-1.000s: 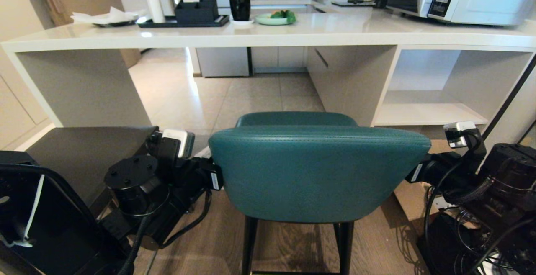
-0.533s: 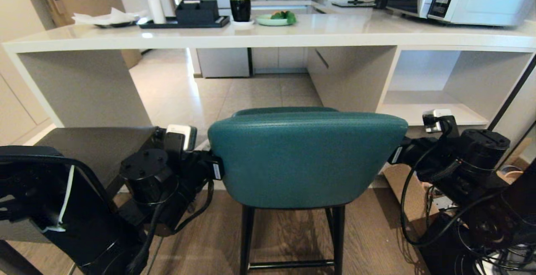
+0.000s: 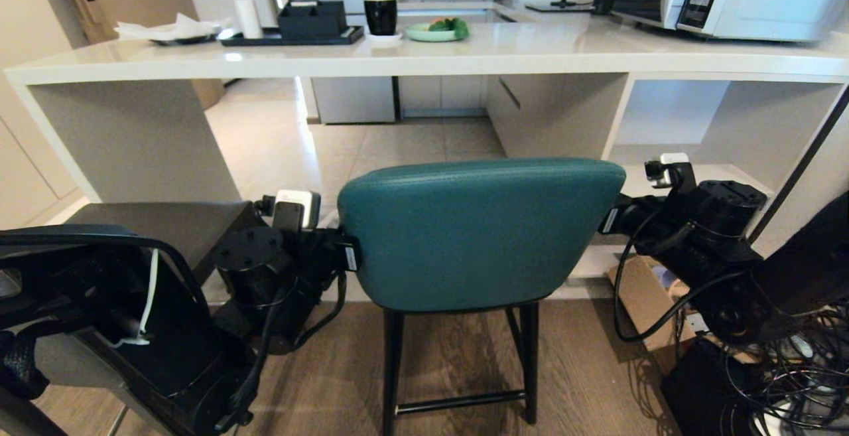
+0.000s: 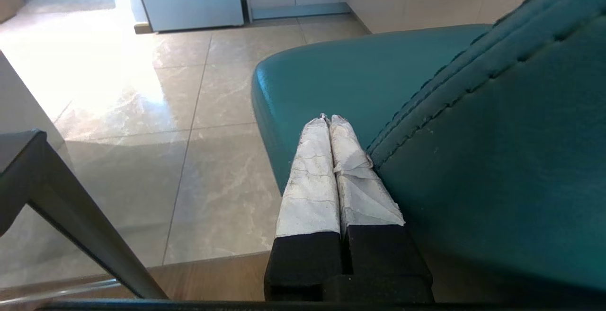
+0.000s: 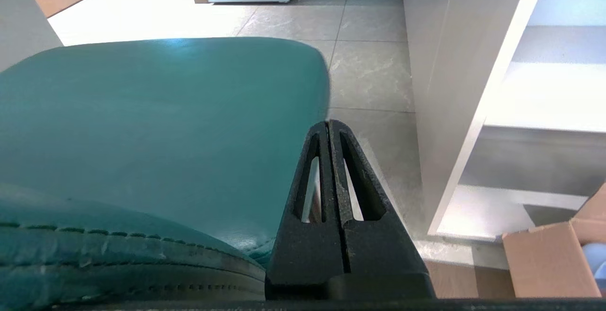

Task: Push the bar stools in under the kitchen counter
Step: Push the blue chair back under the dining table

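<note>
The left tool [image 4: 330, 118] and right tool [image 5: 328, 124], both fully closed and gripping nothing, flank the teal stool [image 3: 481, 230], its curved stitched leather back and thin black legs facing the white bench [image 3: 424, 58] opening.

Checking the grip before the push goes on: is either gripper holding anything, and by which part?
Nothing is held. Both sets of jaws are shut on nothing; the left gripper and right gripper lie alongside the two side edges of the teal stool.
</note>
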